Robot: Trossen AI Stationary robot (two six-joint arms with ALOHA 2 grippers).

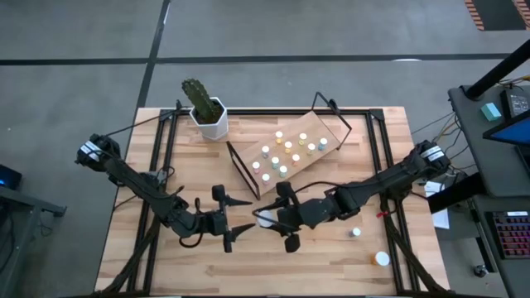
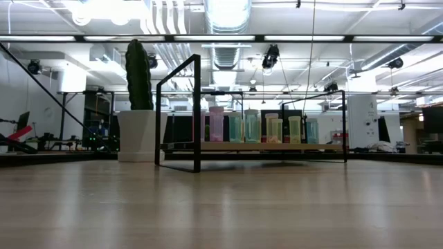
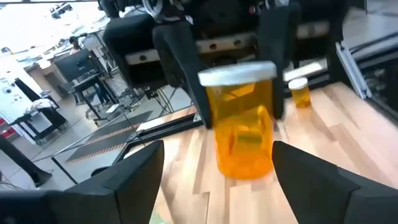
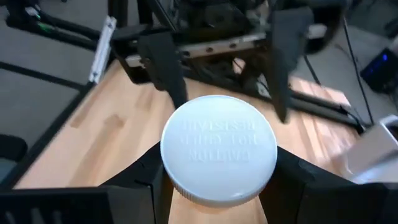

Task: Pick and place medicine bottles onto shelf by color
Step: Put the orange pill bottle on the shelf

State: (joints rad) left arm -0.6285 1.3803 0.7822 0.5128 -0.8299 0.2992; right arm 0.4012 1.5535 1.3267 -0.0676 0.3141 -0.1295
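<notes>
An orange medicine bottle (image 3: 242,137) with a white cap (image 4: 219,149) hangs above the middle of the table's near half, with my right gripper (image 4: 217,183) shut on it. My left gripper (image 3: 217,152) faces it from the table's left, open, with a finger on either side of the bottle's lower half. In the high view the two grippers meet at the bottle (image 1: 267,218). The shelf (image 1: 290,153), a tilted light-wood board on a black wire frame, carries several small bottles (image 2: 256,128) standing upright. My right gripper pinches the bottle at its cap end, one finger (image 4: 140,183) on each side of the body just below the cap. The fingers come nearly level from the table's right. The bottle hangs clear of the table, cap up. My left gripper: one finger (image 3: 292,168) stands very close to the bottle's side; whether it touches, I cannot tell.
A white pot with a cactus (image 1: 207,112) stands at the far left of the table. Two loose bottles (image 1: 355,233) (image 1: 382,259) stand near the right front corner; one of them shows in the left wrist view as an orange bottle (image 3: 300,92).
</notes>
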